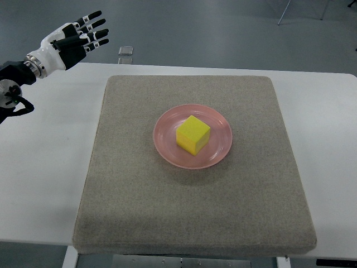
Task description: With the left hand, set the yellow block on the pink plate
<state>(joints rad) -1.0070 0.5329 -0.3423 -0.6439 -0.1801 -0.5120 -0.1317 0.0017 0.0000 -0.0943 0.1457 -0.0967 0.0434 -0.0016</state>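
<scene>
A yellow block (193,134) sits on the pink plate (168,148), near its centre, resting flat. The plate lies in the middle of a grey-brown mat (128,190). My left hand (78,37) hangs at the upper left, above the table's far left corner and well away from the plate. Its black and white fingers (95,25) are spread and hold nothing. The right arm does not show.
The mat lies on a white table (50,162). A small clear square object (126,51) lies on the grey floor beyond the table's far edge. Metal chair legs (285,12) stand at the top right.
</scene>
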